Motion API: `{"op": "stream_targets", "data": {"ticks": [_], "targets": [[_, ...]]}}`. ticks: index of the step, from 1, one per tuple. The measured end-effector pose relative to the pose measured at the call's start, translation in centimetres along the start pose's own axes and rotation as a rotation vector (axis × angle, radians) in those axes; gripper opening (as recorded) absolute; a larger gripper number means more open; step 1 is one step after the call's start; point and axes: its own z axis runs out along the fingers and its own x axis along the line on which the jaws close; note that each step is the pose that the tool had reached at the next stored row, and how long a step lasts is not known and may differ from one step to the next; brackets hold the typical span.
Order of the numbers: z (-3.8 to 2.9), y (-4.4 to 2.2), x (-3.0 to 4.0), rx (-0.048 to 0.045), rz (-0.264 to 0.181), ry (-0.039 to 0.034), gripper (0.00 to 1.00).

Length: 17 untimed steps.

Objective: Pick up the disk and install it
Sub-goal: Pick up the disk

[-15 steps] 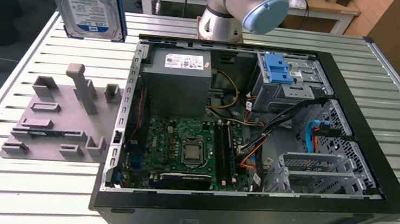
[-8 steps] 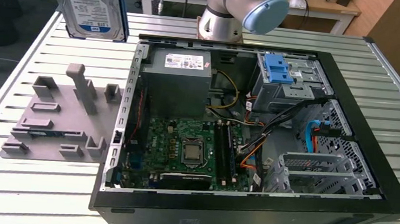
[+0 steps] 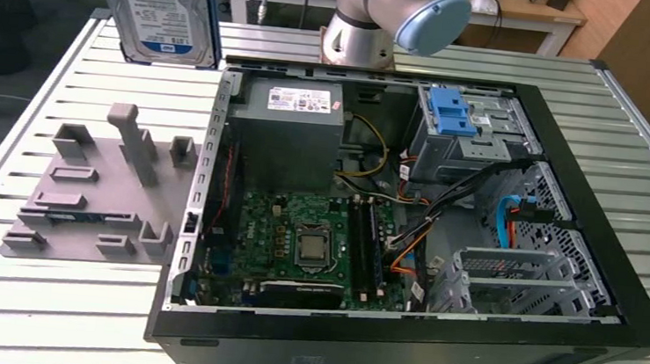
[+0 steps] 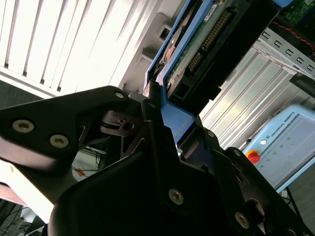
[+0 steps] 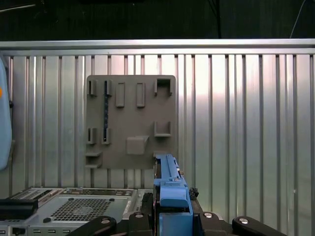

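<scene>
The disk (image 3: 161,7), a silver drive with a blue-and-white label and a blue carrier frame, hangs upright in the air above the table's far corner on the exterior view's left, beyond the open computer case (image 3: 554,255). In the second wrist view my gripper (image 4: 165,115) is shut on the disk (image 4: 197,46), its black fingers (image 4: 147,105) clamping the blue frame's edge. The first wrist view looks along the disk's blue edge (image 5: 170,184), which rises from my gripper (image 5: 172,216) above the slatted table.
A grey fixture plate (image 3: 101,189) with upright holders lies on the slatted metal table (image 3: 7,313) beside the case. Inside the case are a grey power supply (image 3: 288,135), a motherboard (image 3: 309,234), and a drive bay with a blue latch (image 3: 454,114). The arm's base (image 3: 375,19) stands behind.
</scene>
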Motion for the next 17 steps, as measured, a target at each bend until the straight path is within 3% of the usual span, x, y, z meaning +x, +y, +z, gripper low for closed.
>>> {"op": "stream_targets", "data": {"ticks": [17], "targets": [[0.00, -0.58, -0.01, 0.0000, 0.000, 0.0000, 0.36]]}}
